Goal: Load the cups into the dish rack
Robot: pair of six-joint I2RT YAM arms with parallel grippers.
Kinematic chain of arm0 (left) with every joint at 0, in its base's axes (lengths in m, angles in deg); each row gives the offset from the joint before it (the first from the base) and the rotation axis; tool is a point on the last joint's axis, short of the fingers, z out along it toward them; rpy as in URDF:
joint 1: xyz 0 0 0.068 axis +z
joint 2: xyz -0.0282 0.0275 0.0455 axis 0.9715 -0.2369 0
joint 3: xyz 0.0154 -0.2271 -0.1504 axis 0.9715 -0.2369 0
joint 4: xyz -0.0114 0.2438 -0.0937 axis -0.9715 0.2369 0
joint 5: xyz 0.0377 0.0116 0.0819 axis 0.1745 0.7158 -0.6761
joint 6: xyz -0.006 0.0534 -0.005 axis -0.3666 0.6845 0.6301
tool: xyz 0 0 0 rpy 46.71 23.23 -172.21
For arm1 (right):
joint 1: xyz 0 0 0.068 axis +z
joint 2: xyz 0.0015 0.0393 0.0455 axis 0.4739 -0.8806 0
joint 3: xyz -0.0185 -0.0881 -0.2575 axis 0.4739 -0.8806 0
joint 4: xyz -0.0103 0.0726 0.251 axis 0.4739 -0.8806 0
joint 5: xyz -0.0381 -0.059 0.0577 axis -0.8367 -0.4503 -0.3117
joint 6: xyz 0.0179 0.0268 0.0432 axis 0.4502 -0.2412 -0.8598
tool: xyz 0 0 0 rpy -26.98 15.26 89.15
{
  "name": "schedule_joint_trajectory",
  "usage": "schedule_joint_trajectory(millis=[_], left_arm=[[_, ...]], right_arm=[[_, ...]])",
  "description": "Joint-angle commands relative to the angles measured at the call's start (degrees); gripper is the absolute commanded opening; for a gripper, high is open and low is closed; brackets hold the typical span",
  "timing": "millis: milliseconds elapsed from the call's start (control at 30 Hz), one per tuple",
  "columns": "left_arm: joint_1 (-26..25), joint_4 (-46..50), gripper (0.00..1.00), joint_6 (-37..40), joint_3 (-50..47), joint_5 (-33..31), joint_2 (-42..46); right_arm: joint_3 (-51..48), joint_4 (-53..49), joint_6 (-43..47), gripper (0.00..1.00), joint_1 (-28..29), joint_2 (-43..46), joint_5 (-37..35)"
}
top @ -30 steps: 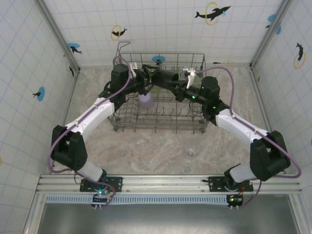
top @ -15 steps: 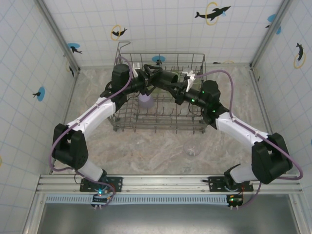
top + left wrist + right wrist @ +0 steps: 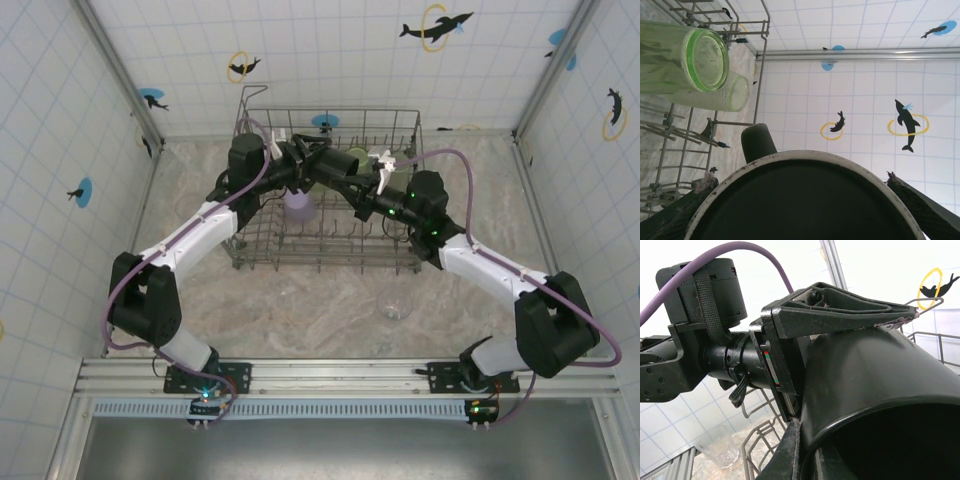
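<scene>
**Item: black handled mug (image 3: 343,161).** We find it held in the air over the far middle part of the grey wire dish rack (image 3: 330,264), above the tines and just beyond a lavender tumbler (image 3: 298,206) standing in the rack.

**Axis.** It lies on its side, its long axis running left to right between the two wrists: base towards the left arm, open mouth towards the right.

**Left jaws.** Spread wide astride the mug's body near the base, one finger (image 3: 840,310) laid along its wall. We cannot tell whether they press or only flank it.

**Right jaws.** Clenched, and by our reading pinched on the rim at the mouth.

**Also entered.** Two translucent green tumblers (image 3: 695,60) stand upside down in the rack. One clear glass (image 3: 394,306) waits on the mottled surface (image 3: 300,310), near and right of the rack.

**Judgement.** Both arms are equally near. Seating the mug depends on tipping that level axis mouth-down onto the tines directly below.
</scene>
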Motion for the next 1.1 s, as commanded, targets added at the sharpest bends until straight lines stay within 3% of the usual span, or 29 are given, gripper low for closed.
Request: schedule_joint_trajectory(millis=[0, 100, 200, 467, 700, 1067], left_arm=[[-0.4, -2.9, 0.26, 0.3, -1.1, 2.6, -0.3], [-0.4, -3.9, 0.0, 0.4, -1.4, 2.7, -0.4], [-0.4, -4.9, 0.0, 1.0, -1.8, 2.0, -0.4], [-0.4, -4.7, 0.0, 6.9, -1.1, -1.7, -0.2], [-0.4, -3.0, 0.0, 12.8, 0.2, -5.5, -0.2], [-1.0, 5.3, 0.0, 31.6, 4.3, -16.8, 0.1]], right_arm=[[0.8, 8.2, 1.7, 0.0, 0.1, 0.8, -2.4], [1.1, 7.4, 1.7, 0.0, 0.4, 0.7, -2.9], [1.3, 5.6, 1.9, 0.03, 0.3, 0.9, -3.3], [0.9, 1.0, 3.5, 0.39, 0.3, 3.0, -4.8], [0.0, -3.6, 4.4, 0.61, -0.5, 5.5, -6.4], [-2.9, -19.0, 6.2, 0.86, -2.5, 14.2, -16.8]])
